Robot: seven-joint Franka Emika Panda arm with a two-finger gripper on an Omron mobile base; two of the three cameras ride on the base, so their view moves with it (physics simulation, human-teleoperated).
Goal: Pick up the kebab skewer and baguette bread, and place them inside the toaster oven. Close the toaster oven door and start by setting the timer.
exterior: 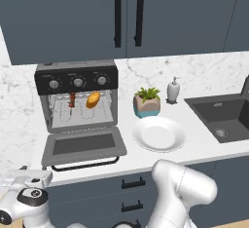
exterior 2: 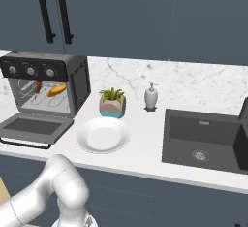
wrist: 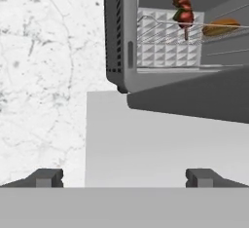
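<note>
Both foods sit inside the toaster oven (exterior: 78, 100), so the spread, empty gripper (wrist: 124, 176) should lift its door (exterior: 83, 146) squarely from underneath.

Even, bright, rendered light falls over the scene with no visible source. The white marble surface (exterior: 204, 144) shows almost no cast shadow; the white plate (exterior: 159, 134) has only a faint rim of shade. The toaster oven (exterior: 78, 98) interior is well lit (rack lines read clearly). The pictures are slightly soft and low in detail, with no glare or edge distortion.
</note>
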